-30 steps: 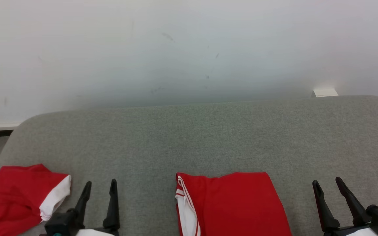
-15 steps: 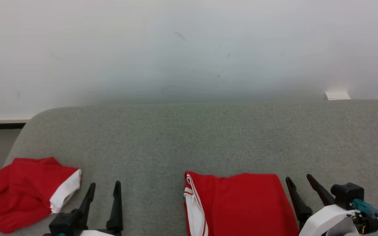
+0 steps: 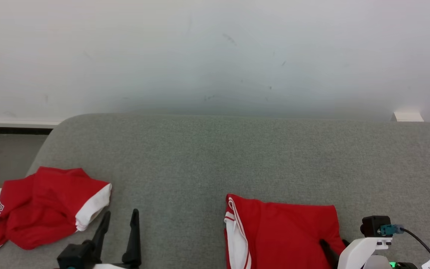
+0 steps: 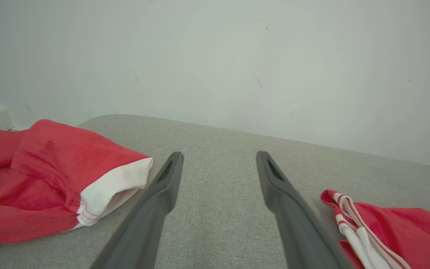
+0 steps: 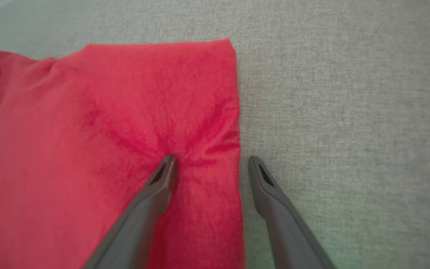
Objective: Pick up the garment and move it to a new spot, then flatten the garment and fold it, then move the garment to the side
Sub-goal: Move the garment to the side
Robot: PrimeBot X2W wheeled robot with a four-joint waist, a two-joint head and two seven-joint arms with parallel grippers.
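**Edge pinch could undo the fold**

The folded red garment lies on the grey cushion, low in the head view. The right gripper, jaws wide, straddles its right edge, one finger denting cloth. Closing here may catch only the top layers, and lifting would then unfold it. The left gripper hangs wide, empty.

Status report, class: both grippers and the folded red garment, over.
Left gripper open over grey cushion. Right gripper open, straddling right edge of folded red garment, one finger pressing cloth. Crumpled red garment lies apart, left.
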